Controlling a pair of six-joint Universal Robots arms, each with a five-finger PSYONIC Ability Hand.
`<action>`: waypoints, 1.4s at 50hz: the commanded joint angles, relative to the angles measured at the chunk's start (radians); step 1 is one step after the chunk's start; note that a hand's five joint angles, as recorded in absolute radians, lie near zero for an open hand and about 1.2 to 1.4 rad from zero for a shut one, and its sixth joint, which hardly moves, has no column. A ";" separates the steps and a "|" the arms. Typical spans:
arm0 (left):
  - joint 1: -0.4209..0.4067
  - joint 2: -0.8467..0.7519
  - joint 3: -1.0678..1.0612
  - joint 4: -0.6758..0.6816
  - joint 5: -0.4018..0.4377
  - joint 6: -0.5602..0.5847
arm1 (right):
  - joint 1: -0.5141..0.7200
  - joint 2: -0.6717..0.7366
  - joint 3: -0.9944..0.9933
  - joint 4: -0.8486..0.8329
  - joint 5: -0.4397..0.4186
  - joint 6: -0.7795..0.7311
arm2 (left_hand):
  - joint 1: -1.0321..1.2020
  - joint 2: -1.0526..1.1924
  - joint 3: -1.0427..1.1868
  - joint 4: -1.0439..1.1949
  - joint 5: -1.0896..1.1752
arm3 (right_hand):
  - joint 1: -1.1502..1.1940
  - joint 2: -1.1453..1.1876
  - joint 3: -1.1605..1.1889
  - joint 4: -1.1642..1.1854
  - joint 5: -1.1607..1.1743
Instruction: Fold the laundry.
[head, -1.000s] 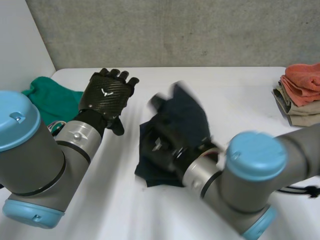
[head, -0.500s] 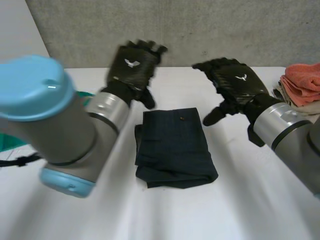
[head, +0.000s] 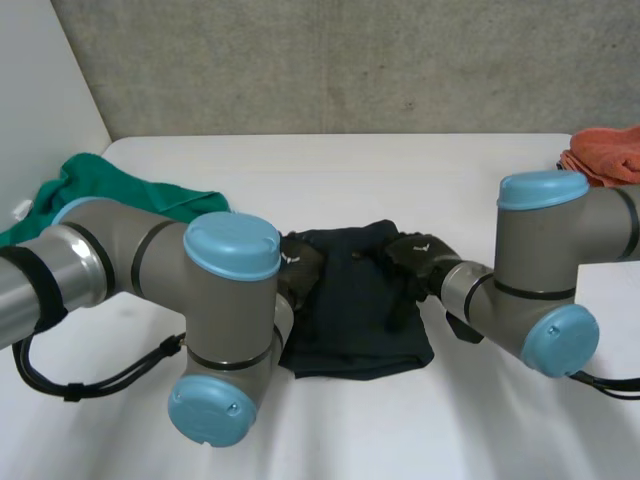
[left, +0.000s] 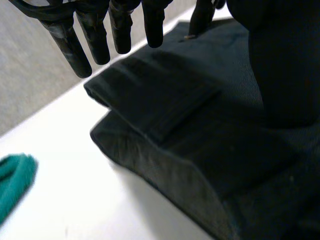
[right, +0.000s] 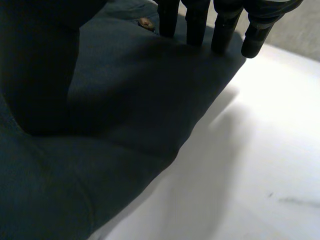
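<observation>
Flanking the folded cloth (head: 355, 310) on the table (head: 400, 170): left hand (head: 298, 272) at its left edge, right hand (head: 410, 258) at its right, equally near; fingers (left: 119, 30) of both straight, apart, gripping nothing.

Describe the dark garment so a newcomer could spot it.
On the white table, look mid-table between the left hand and right hand. The folded garment there is dark navy; the green cloth at left and orange cloth at far right are bright.
</observation>
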 joint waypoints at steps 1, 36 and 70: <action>0.002 -0.029 -0.024 -0.020 0.003 0.022 | 0.006 0.034 0.001 -0.004 0.062 -0.109 | 0.013 -0.007 -0.007 -0.002 -0.019 | -0.027 -0.026 -0.036 -0.030 -0.043; 0.102 0.237 0.280 -0.157 0.797 0.016 | 0.199 -0.295 0.732 -0.683 0.211 -0.292 | 0.016 -0.004 -0.004 0.001 -0.016 | -0.027 -0.026 -0.036 -0.030 -0.043; 0.097 0.234 0.246 -0.152 0.781 0.013 | 0.190 -0.081 0.462 -0.949 0.232 -0.286 | 0.010 -0.010 -0.010 -0.004 -0.022 | 1.195 1.196 1.186 1.192 1.179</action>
